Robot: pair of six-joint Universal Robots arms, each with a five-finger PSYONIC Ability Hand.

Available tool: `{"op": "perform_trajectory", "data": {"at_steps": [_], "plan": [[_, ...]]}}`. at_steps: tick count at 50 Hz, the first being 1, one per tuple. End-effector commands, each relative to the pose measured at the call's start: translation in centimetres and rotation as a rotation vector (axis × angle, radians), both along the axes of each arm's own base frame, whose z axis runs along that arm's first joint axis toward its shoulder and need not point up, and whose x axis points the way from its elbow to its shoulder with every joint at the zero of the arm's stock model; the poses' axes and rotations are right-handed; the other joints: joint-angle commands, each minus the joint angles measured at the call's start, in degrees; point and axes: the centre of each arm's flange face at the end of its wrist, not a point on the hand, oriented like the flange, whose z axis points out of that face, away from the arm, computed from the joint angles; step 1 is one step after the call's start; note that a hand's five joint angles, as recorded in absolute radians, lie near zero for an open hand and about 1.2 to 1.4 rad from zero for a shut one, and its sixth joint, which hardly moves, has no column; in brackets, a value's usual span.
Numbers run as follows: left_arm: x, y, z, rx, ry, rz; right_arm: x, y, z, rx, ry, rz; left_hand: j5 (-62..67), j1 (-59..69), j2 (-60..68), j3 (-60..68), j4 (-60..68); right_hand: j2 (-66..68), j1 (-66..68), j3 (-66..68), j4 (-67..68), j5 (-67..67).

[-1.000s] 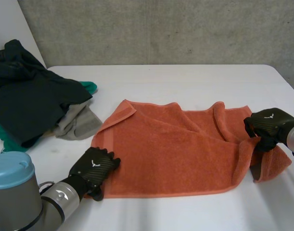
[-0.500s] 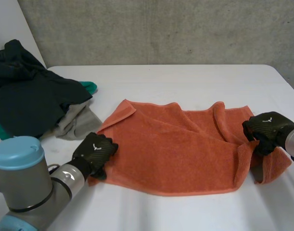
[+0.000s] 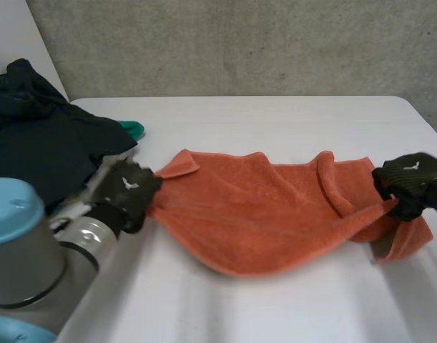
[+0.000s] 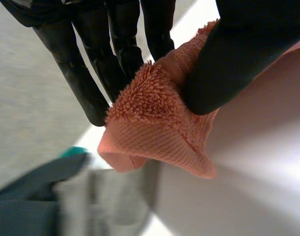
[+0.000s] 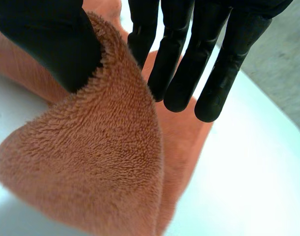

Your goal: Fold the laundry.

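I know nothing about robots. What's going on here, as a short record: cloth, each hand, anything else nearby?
Cloth: orange towel, stretched between both hands over the white table
Left hand: pinches one end corner between thumb and fingers
Right hand: pinches the opposite end between thumb and fingers
Nearby: pile of dark clothes on the robot's left side

No legible text; white emblem [image 3: 126, 184] on left hand [image 3: 134, 199], another on right hand [image 3: 413, 184]

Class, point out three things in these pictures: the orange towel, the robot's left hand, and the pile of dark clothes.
orange towel [image 3: 275, 214]: head view, middle of the cloth.
left hand [image 3: 129, 187]: head view, back of the hand.
pile of dark clothes [image 3: 39, 146]: head view, the dark top garment.
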Motion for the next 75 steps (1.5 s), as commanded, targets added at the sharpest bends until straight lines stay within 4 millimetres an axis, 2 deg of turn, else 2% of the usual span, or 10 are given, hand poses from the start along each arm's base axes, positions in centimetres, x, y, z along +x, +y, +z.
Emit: {"op": "perform_trajectory", "data": {"at_steps": [1,6,14,18,23,30,41,53,61,75], "plan": [[2.8,2.9,4.6,0.021,-0.015,0.091,-0.7,3.9,3.9,0.007,0.144,0.069,14.3,14.1,11.6,12.0,11.5,12.4,22.9,12.1,11.9,12.8],[2.8,3.3,2.5,0.139,-0.067,0.080,-1.0,4.6,2.4,0.090,0.225,0.130,14.3,14.1,11.6,12.0,11.5,12.4,22.9,12.1,11.9,12.8],[-0.4,-5.0,1.4,-0.018,-0.027,0.099,-1.6,-3.3,-0.2,0.027,0.205,0.021,14.3,14.1,11.6,12.0,11.5,12.4,22.9,12.1,11.9,12.8],[-2.7,-10.2,7.2,-0.262,0.067,0.119,-0.1,-7.0,5.3,-0.247,0.151,-0.047,14.3,14.1,11.6,12.0,11.5,12.4,22.9,12.1,11.9,12.8],[-3.4,-14.0,19.1,-0.648,0.263,0.179,2.4,-9.4,14.3,-0.704,0.036,-0.060,14.3,14.1,11.6,12.0,11.5,12.4,22.9,12.1,11.9,12.8],[-3.6,-13.7,24.7,-0.835,0.380,0.193,2.6,-8.8,20.7,-1.036,-0.029,-0.056,14.3,14.1,11.6,12.0,11.5,12.4,22.9,12.1,11.9,12.8],[-2.5,-11.9,16.1,-0.565,0.278,0.180,3.3,-7.6,13.5,-0.720,-0.006,0.064,14.3,14.1,11.6,12.0,11.5,12.4,22.9,12.1,11.9,12.8],[-1.9,-9.1,2.0,-0.202,0.147,0.130,3.7,-3.7,-2.2,-0.165,-0.023,0.158,14.3,14.1,11.6,12.0,11.5,12.4,22.9,12.1,11.9,12.8],[-0.8,-9.8,0.9,-0.174,0.136,0.161,1.6,-4.7,-5.2,-0.050,-0.152,0.028,14.3,14.1,11.6,12.0,11.5,11.1,21.6,10.8,10.6,11.6],[0.8,-9.9,2.4,-0.199,0.147,0.198,-2.2,-5.1,-6.0,0.128,-0.450,-0.268,14.3,14.1,11.6,12.0,11.5,-29.6,-19.1,-29.9,-30.1,-29.2]]}}
